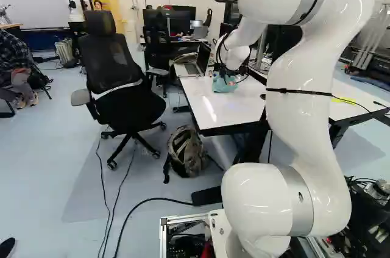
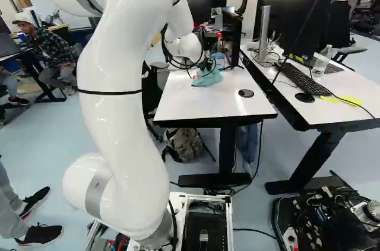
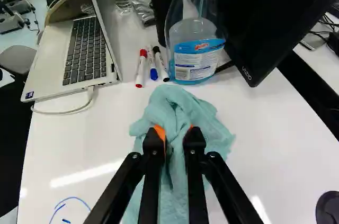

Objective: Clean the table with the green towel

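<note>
Item, one green towel (image 3: 183, 105): we found it crumpled on the white table (image 3: 275, 155), pinched between both fingers of the gripper (image 3: 174, 135). Progress: grasp made; wiping, we judged, was at an early stage, extent unprovable. Outstanding: blue pen marks (image 3: 72, 200), eight o'clock from the fingertips. Orientation: no true front; we read the long axis as roughly twelve to six o'clock, its twelve o'clock end toward the spray bottle (image 3: 197, 57).

Towel (image 3: 177, 102) partly hidden by hand (image 1: 226, 77), monitor (image 3: 254, 23) cut off
</note>
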`<state>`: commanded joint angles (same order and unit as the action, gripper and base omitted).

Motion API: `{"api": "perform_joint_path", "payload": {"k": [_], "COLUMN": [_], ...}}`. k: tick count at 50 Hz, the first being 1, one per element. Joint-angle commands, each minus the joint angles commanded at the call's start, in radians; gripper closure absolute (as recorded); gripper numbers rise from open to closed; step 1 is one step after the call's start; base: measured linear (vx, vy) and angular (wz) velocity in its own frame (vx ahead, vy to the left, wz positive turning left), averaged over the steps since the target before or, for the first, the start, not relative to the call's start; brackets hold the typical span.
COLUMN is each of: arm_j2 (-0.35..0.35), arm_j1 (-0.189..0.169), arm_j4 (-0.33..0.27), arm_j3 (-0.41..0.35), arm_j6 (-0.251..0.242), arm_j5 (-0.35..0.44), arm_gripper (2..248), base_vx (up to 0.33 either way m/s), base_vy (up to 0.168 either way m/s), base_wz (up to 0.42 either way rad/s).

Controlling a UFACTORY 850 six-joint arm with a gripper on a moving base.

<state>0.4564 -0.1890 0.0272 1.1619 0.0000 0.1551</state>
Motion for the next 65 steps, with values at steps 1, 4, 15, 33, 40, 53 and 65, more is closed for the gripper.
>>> {"api": "perform_joint_path", "payload": {"k": [1, 4, 15, 33, 40, 53, 65], "arm_j2": [0.002, 0.007, 0.031, 0.038, 0.038, 0.038, 0.038], "arm_j1": [0.0, 0.0, 0.0, 0.0, 0.0, 0.0, 0.0], "arm_j4": [0.0, 0.0, 0.0, 0.0, 0.0, 0.0, 0.0], "arm_j3": [0.0, 0.001, 0.006, 0.008, 0.008, 0.008, 0.008], "arm_j6": [0.0, 0.0, 0.0, 0.0, 0.0, 0.0, 0.0], "arm_j5": [0.0, 0.0, 0.0, 0.0, 0.0, -0.023, -0.061], "arm_gripper": [199, 199, 199, 199, 199, 199, 199], "base_vx": [0.0, 0.0, 0.0, 0.0, 0.0, 0.0, 0.0], "base_vy": [0.0, 0.0, 0.0, 0.0, 0.0, 0.0, 0.0], "base_wz": [0.0, 0.0, 0.0, 0.0, 0.0, 0.0, 0.0]}}
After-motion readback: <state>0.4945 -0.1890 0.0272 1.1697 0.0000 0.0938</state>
